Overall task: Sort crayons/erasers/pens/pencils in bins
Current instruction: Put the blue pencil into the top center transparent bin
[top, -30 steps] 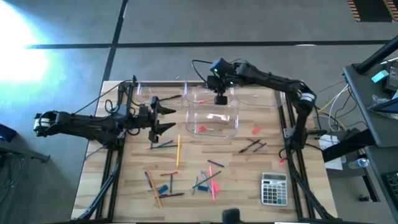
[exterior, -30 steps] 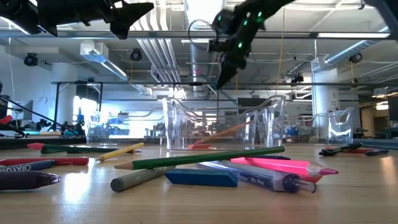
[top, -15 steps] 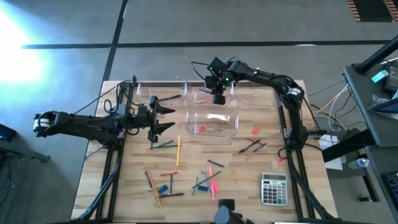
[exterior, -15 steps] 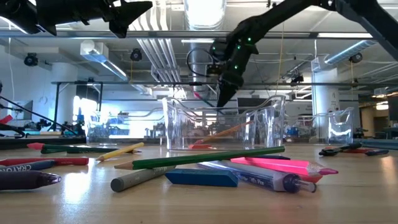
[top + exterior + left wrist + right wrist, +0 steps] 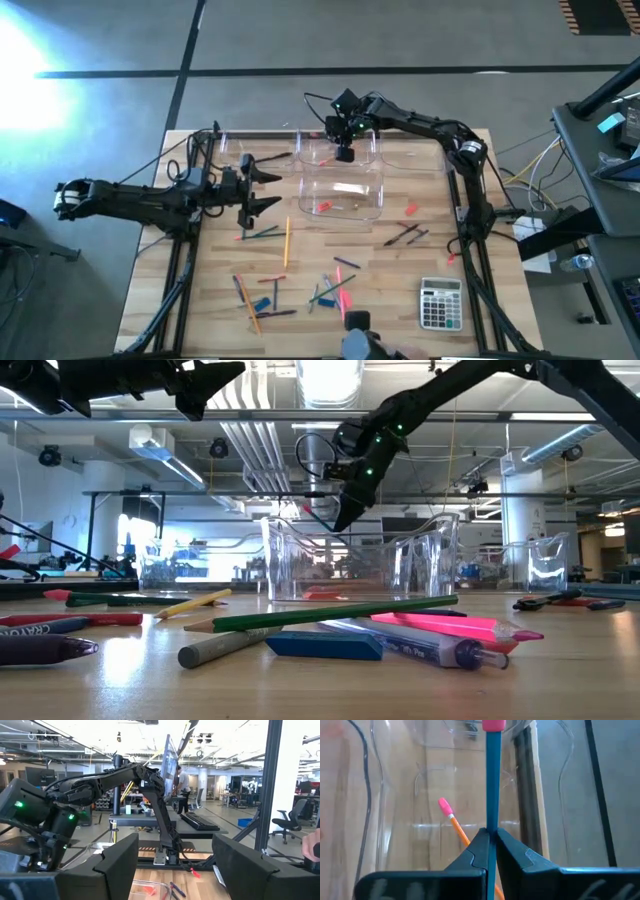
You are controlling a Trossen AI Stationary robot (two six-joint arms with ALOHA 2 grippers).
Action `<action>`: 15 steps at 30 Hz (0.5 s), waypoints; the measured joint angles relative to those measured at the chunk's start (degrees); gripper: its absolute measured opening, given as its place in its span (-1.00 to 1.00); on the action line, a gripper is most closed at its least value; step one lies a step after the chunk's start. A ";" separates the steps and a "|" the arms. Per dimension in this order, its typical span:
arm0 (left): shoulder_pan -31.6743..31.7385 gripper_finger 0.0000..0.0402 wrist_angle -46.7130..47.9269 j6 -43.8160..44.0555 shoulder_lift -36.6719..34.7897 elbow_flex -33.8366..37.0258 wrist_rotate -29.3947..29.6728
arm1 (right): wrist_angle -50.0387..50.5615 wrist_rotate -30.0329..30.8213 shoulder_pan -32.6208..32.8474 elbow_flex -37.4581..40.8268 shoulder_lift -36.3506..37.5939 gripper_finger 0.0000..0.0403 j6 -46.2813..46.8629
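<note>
My right gripper point(image 5: 344, 154) hangs over the clear bins point(image 5: 340, 172) at the table's far middle, shut on a thin blue pencil point(image 5: 493, 785) with a pink eraser tip point(image 5: 493, 725). An orange pencil point(image 5: 454, 822) with a pink eraser lies on the floor of the bin below it. My left gripper point(image 5: 268, 188) is open and empty above the table's left part, level with the bins. Loose pencils, pens and crayons point(image 5: 300, 292) lie flat on the near half of the table. My right gripper pinches the blue pencil's shaft point(image 5: 492, 831) between its two fingers. The pencil lies across the fingers and sticks out to one side, eraser end foremost. The fingers come from above, slanting down. The pencil is lifted clear, over the bin.
A grey calculator point(image 5: 440, 303) lies at the near right. Dark pens point(image 5: 406, 235) and a red eraser point(image 5: 411, 209) lie right of the bins. A blue eraser point(image 5: 262, 303) and a pink piece point(image 5: 346, 297) lie among the near sticks. Black rails run along both table sides.
My right gripper has moved a little toward the table's left and far edges over the bins, carrying the blue pencil.
</note>
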State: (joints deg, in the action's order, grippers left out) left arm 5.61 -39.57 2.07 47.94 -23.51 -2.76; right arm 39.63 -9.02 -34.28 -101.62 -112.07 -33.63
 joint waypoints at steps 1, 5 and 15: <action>0.01 0.19 0.00 -0.01 0.00 0.00 0.00 | 0.23 0.00 0.00 0.00 0.08 -0.94 0.00; 0.00 0.19 0.00 -1.08 0.00 0.00 0.00 | 2.53 0.06 0.00 0.02 0.16 -0.94 -0.26; 0.00 0.19 -0.02 -1.18 0.00 0.00 0.00 | 5.56 0.10 0.00 0.02 0.30 -0.90 -0.93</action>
State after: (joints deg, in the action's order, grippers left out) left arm 5.61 -39.59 0.89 47.94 -23.51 -2.76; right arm 45.19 -8.92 -34.28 -101.60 -111.77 -34.56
